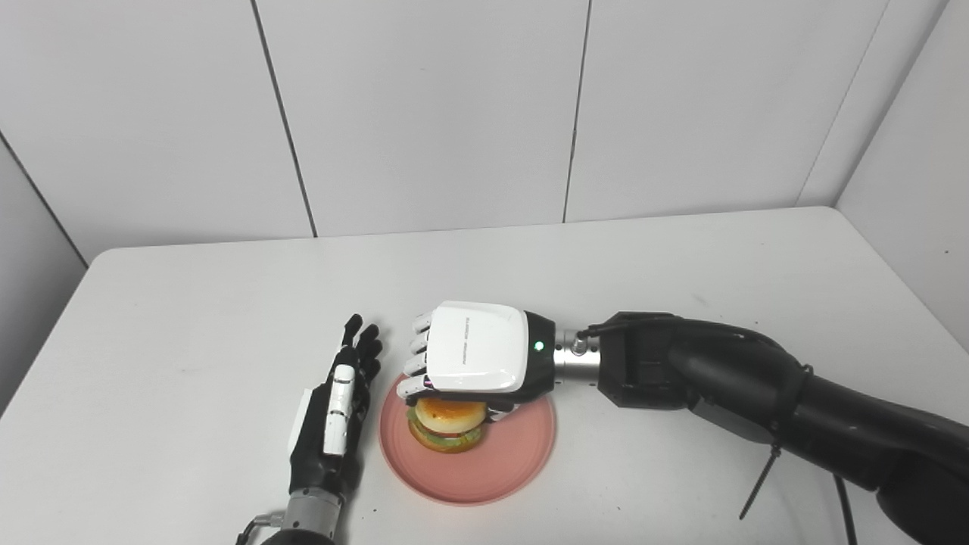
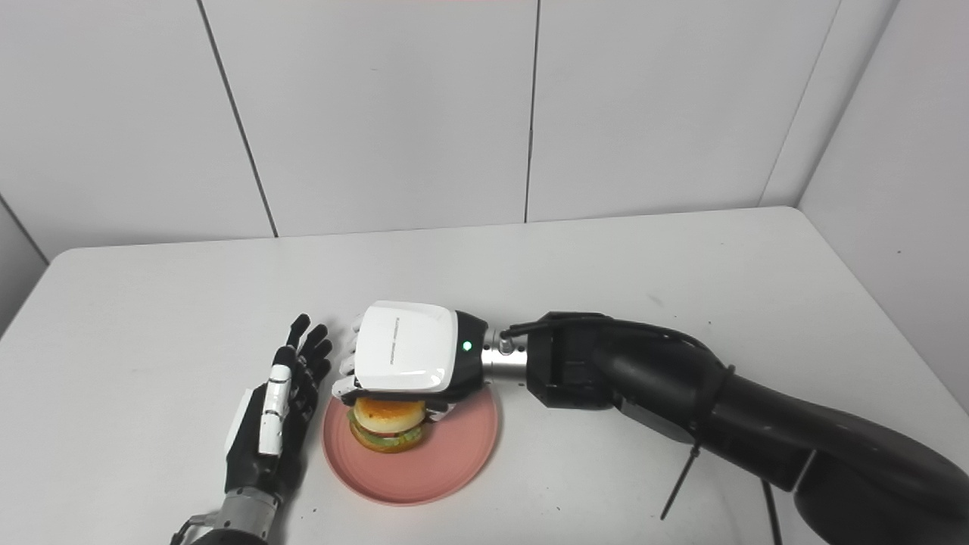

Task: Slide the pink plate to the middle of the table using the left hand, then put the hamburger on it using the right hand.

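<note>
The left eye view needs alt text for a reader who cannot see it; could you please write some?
The right hand grips a hamburger from above on a pink plate near the white table's front edge. The left hand rests open, left of the plate.

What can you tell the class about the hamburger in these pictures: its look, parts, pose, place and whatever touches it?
The hamburger looks like a toy: a glossy orange-brown top bun, green lettuce, a red layer and a lower bun. It sits upright on the pink plate, toward the plate's far left part. The right robot hand covers it from above, fingers curled around its top. The left robot hand lies beside the plate, apart from the burger.
</note>
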You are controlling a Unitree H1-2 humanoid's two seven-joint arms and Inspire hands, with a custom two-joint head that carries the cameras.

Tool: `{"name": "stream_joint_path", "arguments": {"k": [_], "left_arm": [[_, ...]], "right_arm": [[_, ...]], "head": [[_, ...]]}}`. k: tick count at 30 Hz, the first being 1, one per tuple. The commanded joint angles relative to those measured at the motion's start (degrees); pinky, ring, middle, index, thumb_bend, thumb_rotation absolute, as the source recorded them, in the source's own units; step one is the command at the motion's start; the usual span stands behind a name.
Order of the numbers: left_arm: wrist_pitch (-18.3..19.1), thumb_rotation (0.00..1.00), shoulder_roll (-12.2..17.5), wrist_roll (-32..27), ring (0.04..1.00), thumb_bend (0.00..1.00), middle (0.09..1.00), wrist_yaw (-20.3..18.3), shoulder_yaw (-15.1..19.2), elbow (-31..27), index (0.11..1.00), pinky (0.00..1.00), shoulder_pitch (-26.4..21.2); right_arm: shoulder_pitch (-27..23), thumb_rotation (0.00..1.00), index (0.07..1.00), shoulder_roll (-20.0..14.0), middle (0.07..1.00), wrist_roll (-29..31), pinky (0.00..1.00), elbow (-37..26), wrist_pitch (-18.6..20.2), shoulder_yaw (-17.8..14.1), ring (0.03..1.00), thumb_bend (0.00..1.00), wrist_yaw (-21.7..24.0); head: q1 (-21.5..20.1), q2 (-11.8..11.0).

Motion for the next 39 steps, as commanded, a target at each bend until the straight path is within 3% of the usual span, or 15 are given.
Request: {"name": "stream_joint_path", "arguments": {"k": [1, 13, 25, 27, 29, 39], "left_arm": [[2.1, 1.0, -0.1, -0.3, 0.974, 0.57, 0.97, -0.1, -0.1, 1.8, 0.976, 1.0, 2.9], [2.2, 1.0, -0.1, -1.1, 0.978, 0.56, 0.978, -0.6, 0.2, 1.9, 0.972, 1.0, 2.6], [1.7, 1.0, 0.1, -1.5, 0.983, 0.56, 0.984, -0.8, 0.3, 2.6, 0.982, 1.0, 2.4], [1.6, 1.0, 0.1, -1.7, 0.984, 0.56, 0.985, -0.9, 0.4, 2.8, 0.982, 1.0, 2.3], [1.3, 1.0, 0.0, -1.9, 0.985, 0.56, 0.986, -0.9, 0.5, 2.9, 0.984, 1.0, 2.2], [1.1, 1.0, -0.4, -2.2, 0.983, 0.56, 0.987, -0.8, 0.8, 3.1, 0.983, 1.0, 2.4]], "right_arm": [[-3.5, 0.0, 0.462, -0.8, 0.506, 0.0, 0.52, -0.9, -1.4, -0.2, 0.489, 0.53, -1.0], [-5.6, 0.01, 0.492, -1.0, 0.484, -0.1, 0.54, -0.5, -1.4, 2.4, 0.498, 0.53, -1.1], [-6.7, 0.01, 0.515, -2.4, 0.481, -0.9, 0.65, -3.5, -1.4, 2.9, 0.597, 0.53, 2.1], [-7.2, 0.16, 0.648, -2.7, 0.61, -0.7, 0.67, -4.1, -1.4, 3.0, 0.618, 0.73, 3.0], [-7.6, 0.19, 0.685, -3.1, 0.642, -0.5, 0.68, -4.6, -1.4, 3.2, 0.628, 0.79, 3.8], [-8.0, 0.28, 0.785, -3.9, 0.728, -0.6, 0.76, -6.9, -1.4, 3.2, 0.713, 0.77, 7.2]], "head": [[0.1, 0.0], [-0.3, -0.4], [-0.9, -0.6], [-0.9, -0.7], [-0.7, -0.9], [-0.8, -1.4]]}}
